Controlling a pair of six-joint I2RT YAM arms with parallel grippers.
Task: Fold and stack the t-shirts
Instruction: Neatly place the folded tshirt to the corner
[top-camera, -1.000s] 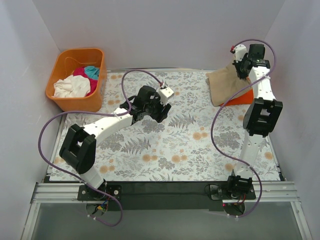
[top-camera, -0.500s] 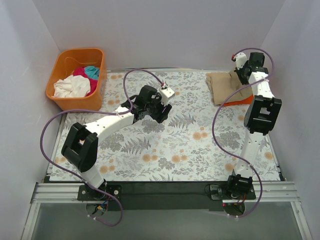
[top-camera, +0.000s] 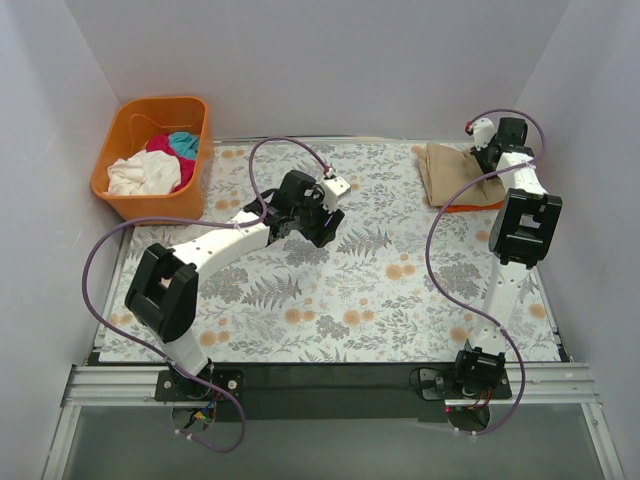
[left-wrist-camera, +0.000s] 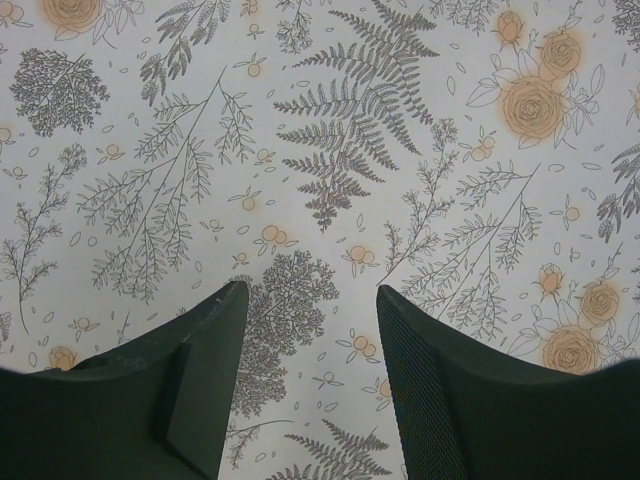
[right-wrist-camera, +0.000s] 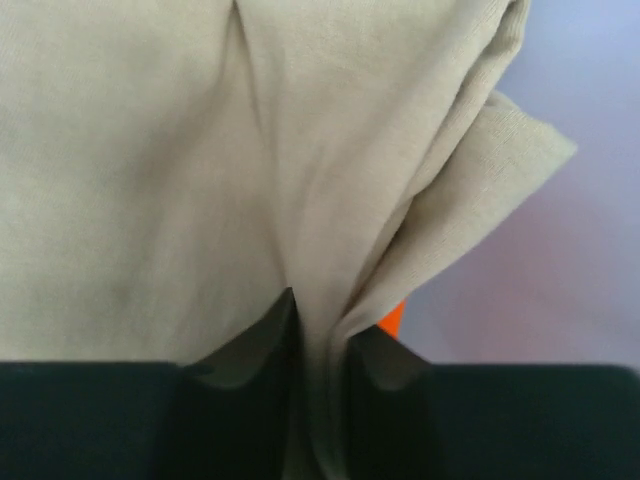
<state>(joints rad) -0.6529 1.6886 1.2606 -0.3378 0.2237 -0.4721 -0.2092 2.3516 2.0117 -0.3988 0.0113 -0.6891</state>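
Note:
A folded tan-beige t-shirt (top-camera: 452, 172) lies at the far right of the table on top of a bright orange t-shirt (top-camera: 482, 202), whose edge peeks out. My right gripper (top-camera: 484, 155) is opening at the tan shirt's far edge; in the right wrist view the cloth (right-wrist-camera: 200, 150) is between the fingertips (right-wrist-camera: 262, 340), with a sliver of the orange shirt (right-wrist-camera: 391, 318) beside them. My left gripper (top-camera: 327, 222) is open and empty over the bare floral tablecloth (left-wrist-camera: 330, 120) near the middle. White (top-camera: 140, 175), magenta (top-camera: 165, 146) and teal (top-camera: 184, 143) shirts lie in the basket.
A rigid orange plastic basket (top-camera: 125, 205) stands at the far left corner. Purple cables loop from both arms. White walls close in the table on three sides, the right wall close to my right arm.
My right gripper has lowered, laying the tan shirt flatter over the orange one. The left arm has barely moved.

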